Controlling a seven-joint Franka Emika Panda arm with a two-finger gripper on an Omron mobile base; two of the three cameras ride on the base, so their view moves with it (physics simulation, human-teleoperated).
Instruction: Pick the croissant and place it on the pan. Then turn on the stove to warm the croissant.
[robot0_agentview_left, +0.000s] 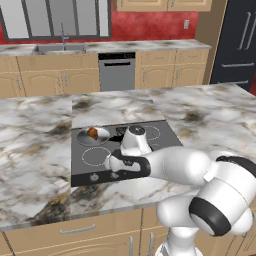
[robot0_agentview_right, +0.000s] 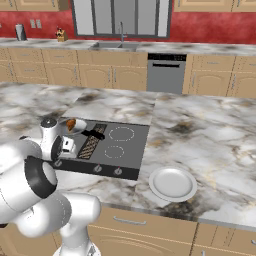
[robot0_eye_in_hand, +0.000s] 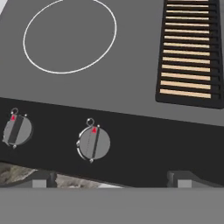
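Now croissant (robot0_agentview_left: 92, 133) in pan (robot0_agentview_left: 100, 138), tool (robot0_eye_in_hand: 112, 183) (open) above knob (robot0_eye_in_hand: 93, 143)

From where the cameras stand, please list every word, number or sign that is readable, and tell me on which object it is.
No words, brands or numbers can be read on anything.
Small red triangle, a mark and not a text: at the top of each of the two knobs in the hand view.
Dishwasher control panel: too small and blurred to show any label.
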